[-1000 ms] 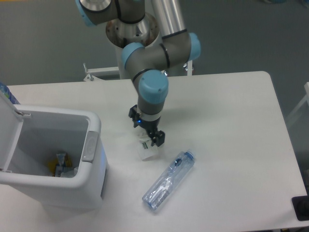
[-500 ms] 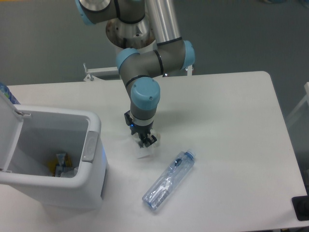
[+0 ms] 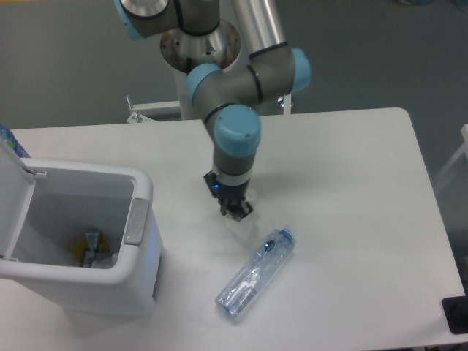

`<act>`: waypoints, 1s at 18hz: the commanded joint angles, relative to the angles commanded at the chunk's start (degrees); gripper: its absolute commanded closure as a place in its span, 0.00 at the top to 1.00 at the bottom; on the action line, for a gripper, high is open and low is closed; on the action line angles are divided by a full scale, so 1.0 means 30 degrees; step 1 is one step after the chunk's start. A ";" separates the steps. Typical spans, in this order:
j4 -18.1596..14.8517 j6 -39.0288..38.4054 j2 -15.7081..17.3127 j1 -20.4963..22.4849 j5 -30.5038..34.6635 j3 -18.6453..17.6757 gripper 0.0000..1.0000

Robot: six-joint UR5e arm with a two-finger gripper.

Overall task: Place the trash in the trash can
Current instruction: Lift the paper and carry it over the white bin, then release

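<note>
With the lid up, the trash can [image 3: 80,241] fills the lower left, some scraps already at its bottom. The bottle [image 3: 256,274] lies lower centre, just below the gripper [image 3: 238,212]. The wrapper shows faintly under the fingertips; the jaws are closed on it. A poor pinch could drop it short of the bin.
</note>
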 joint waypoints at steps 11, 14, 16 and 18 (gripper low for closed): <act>-0.0268 -0.7788 0.0530 0.0207 -0.5971 0.6971 0.00; -0.0239 -1.0425 0.0792 -0.0143 -0.7439 0.8672 0.00; -0.0063 -1.1513 0.1173 -0.1252 -0.7355 0.8793 0.00; -0.0063 -1.1692 0.1495 -0.2396 -0.7238 0.8677 0.00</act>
